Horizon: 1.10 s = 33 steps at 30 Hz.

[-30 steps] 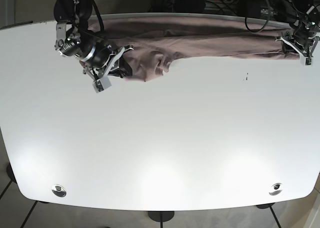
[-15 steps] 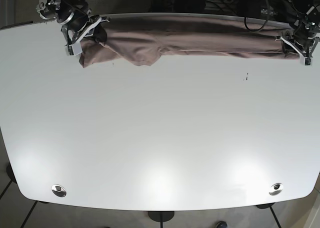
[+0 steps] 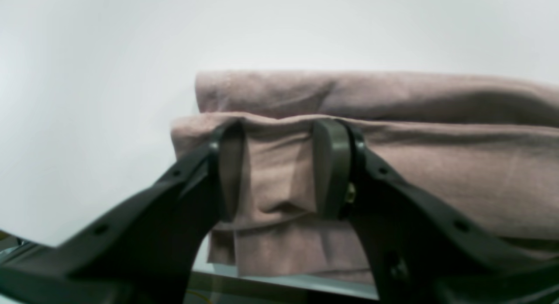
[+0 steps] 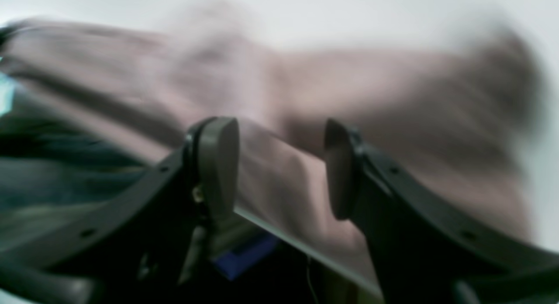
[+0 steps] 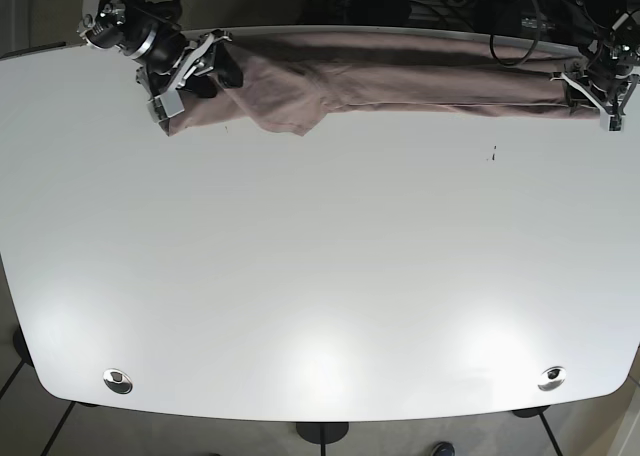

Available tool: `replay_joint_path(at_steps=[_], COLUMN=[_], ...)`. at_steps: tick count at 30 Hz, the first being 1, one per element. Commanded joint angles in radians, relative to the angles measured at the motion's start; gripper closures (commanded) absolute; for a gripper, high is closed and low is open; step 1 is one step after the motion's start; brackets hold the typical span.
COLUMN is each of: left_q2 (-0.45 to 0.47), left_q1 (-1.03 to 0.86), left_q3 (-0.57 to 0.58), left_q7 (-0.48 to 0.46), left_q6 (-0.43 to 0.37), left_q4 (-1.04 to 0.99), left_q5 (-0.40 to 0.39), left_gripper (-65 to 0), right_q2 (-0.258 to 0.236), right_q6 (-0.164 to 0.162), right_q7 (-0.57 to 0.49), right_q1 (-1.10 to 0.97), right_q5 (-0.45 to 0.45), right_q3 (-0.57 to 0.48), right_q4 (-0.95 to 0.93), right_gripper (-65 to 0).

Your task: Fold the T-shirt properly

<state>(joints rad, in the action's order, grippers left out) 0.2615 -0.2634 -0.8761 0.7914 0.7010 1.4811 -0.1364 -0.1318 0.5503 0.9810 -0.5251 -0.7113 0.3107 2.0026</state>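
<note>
The T-shirt (image 5: 400, 71) lies stretched in a long band along the top edge of the white table (image 5: 320, 256), running from the upper left of the base view to the upper right, with a rumpled flap sagging down toward the table's middle just left of centre. At the upper right of that view the left gripper (image 5: 592, 88) sits at the cloth's end; its wrist view shows the left gripper (image 3: 279, 173) with both dark fingers (image 3: 332, 164) set a little apart and a folded corner of the T-shirt (image 3: 415, 164) bunched between them, the layers stacked and draping over the table's edge, but it is not yet pinching the fabric. At the upper left of the base view the right gripper (image 5: 185, 76) rests against the other end of the shirt, tilted down toward the table. Its wrist view is smeared by motion blur: the right gripper (image 4: 279, 168) has its fingers (image 4: 218, 164) held apart with the T-shirt (image 4: 371, 120) lying across the gap between them, but I cannot tell whether the pads actually grip the cloth. A small dark speck (image 5: 493, 156) marks the table at right of centre.
</note>
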Motion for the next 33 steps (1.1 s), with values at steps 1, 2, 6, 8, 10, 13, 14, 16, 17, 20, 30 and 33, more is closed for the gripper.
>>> replay_joint_path(at_steps=[1, 2, 6, 8, 10, 13, 14, 16, 17, 20, 30, 33], left_q2=[0.012, 0.012, 0.012, 0.012, 0.012, 0.012, 0.012, 0.014, 0.014, 0.015, 0.06, 0.057], left_q1=[-0.007, -0.007, -0.007, -0.007, -0.007, -0.007, -0.007, -0.004, -0.004, -0.001, 0.292, 0.324], left_q3=[-0.002, -0.002, -0.005, -0.005, -0.005, -0.002, -0.002, 0.004, 0.018, 0.051, 0.14, 0.104], left_q7=[0.03, 0.03, 0.03, 0.03, 0.03, 0.03, 0.029, 0.001, -0.036, -0.115, -0.1, -0.019], left_q6=[-0.003, -0.003, -0.003, -0.003, -0.003, -0.003, -0.003, -0.003, -0.003, -0.003, -0.003, -0.003], left_q4=[0.005, 0.005, 0.005, 0.005, 0.005, 0.005, 0.003, -0.027, -0.044, -0.107, -0.336, -0.25], left_q5=[0.036, 0.036, 0.036, 0.036, 0.036, 0.036, 0.036, 0.036, 0.036, 0.036, 0.028, 0.025], left_gripper=[-24.3, -24.3, -24.3, -24.3, -24.3, -24.3, -24.3, -24.3, -24.3, -24.3, -24.9, -27.5], right_q2=[-0.012, -0.012, -0.016, -0.016, -0.013, -0.01, -0.012, -0.018, -0.019, -0.027, -0.082, -0.075], right_q6=[0.0, -0.002, -0.002, -0.002, -0.002, 0.0, -0.002, -0.003, -0.003, -0.003, -0.003, -0.002], right_q7=[-0.01, -0.01, -0.01, -0.01, -0.012, -0.08, -0.115, -0.155, -0.155, -0.158, -0.159, -0.158], right_q1=[0.013, 0.023, 0.033, 0.039, 0.046, 0.046, 0.046, 0.078, 0.095, 0.167, 0.426, 0.418], right_q5=[-0.005, -0.001, 0.0, 0.014, 0.094, 0.193, 0.206, 0.21, 0.21, 0.212, 0.212, 0.212], right_q3=[-0.02, -0.038, -0.084, -0.103, -0.121, -0.129, -0.126, -0.12, -0.101, -0.058, -0.054, -0.054], right_q4=[0.022, 0.022, 0.001, -0.044, -0.093, -0.165, -0.202, -0.268, -0.294, -0.371, -0.576, -0.521], right_gripper=[-30.6, -30.6, -30.4, -29.0, -15.5, -6.3, -8.1, -8.2, -8.2, -8.6, -8.6, -8.6])
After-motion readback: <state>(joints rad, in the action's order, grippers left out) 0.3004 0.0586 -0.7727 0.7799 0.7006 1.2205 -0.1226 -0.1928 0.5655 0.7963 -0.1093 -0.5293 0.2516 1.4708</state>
